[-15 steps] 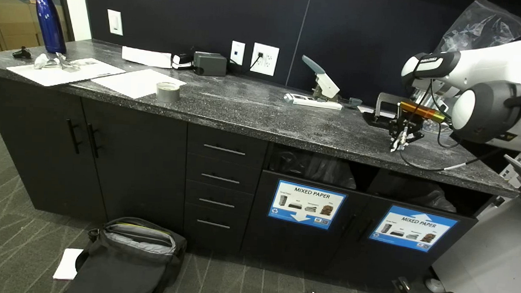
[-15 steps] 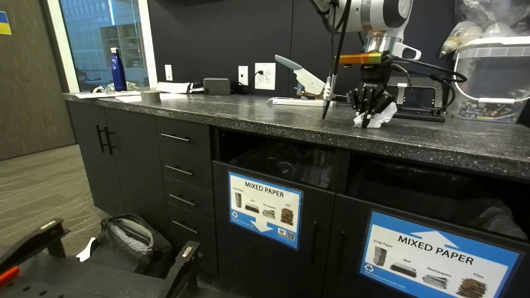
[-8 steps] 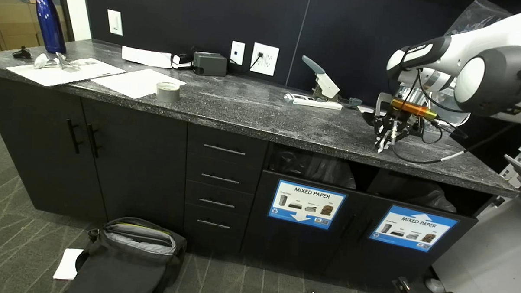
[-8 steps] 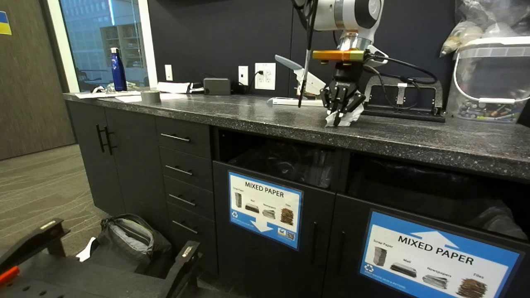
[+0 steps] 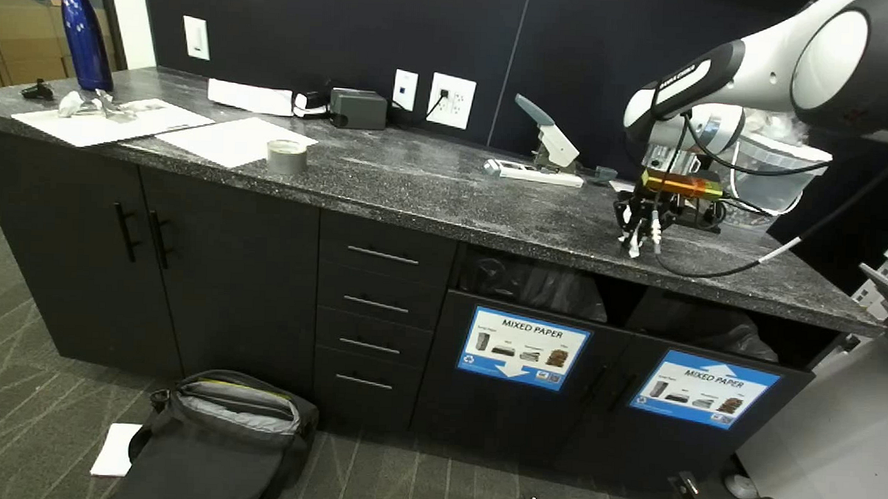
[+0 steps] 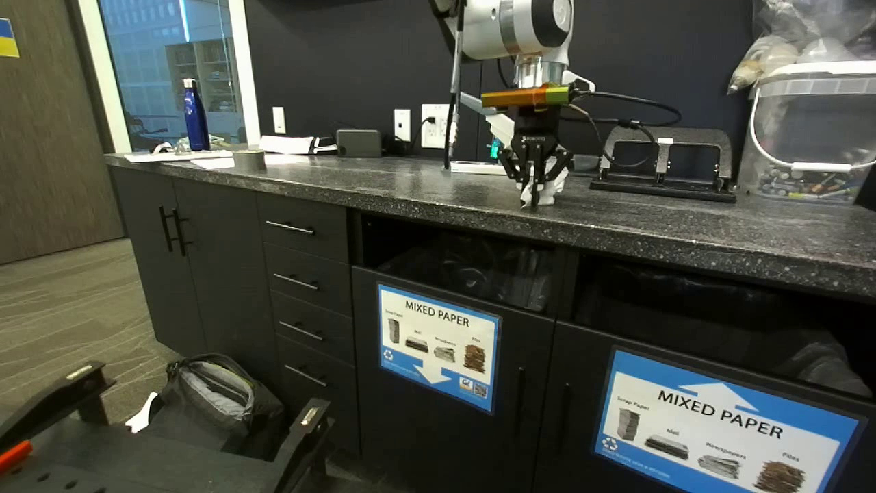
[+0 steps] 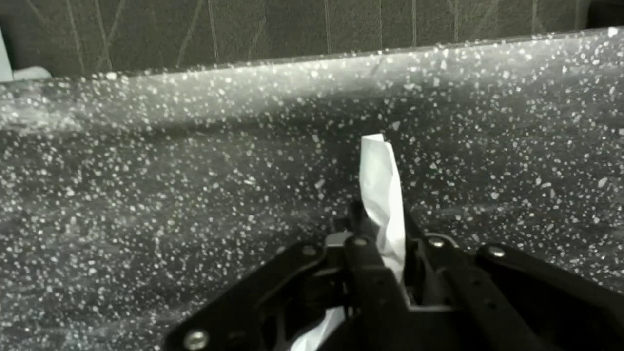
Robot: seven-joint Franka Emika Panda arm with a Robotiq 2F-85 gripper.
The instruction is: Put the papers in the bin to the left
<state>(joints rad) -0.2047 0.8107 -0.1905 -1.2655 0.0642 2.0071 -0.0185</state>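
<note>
A crumpled white paper is pinched between the black fingers of my gripper, part of it sticking out ahead and another bit showing behind the left finger. In both exterior views the gripper points straight down, low over the counter near its front edge; whether the paper touches the counter I cannot tell. More crumpled white papers lie on flat sheets at the counter's far left end. The left bin, black with a "MIXED PAPER" label, sits under the counter, below and left of the gripper, its lined slot open on top.
A similar right bin adjoins it. Behind the gripper stand a large stapler, a hole punch and a clear bucket. A tape roll, grey box and blue bottle are farther left. A bag lies on the floor.
The arm has moved left along the counter, carrying the paper, at about the same low height. The hole punch is now less covered by the gripper. The grip looks the same.
</note>
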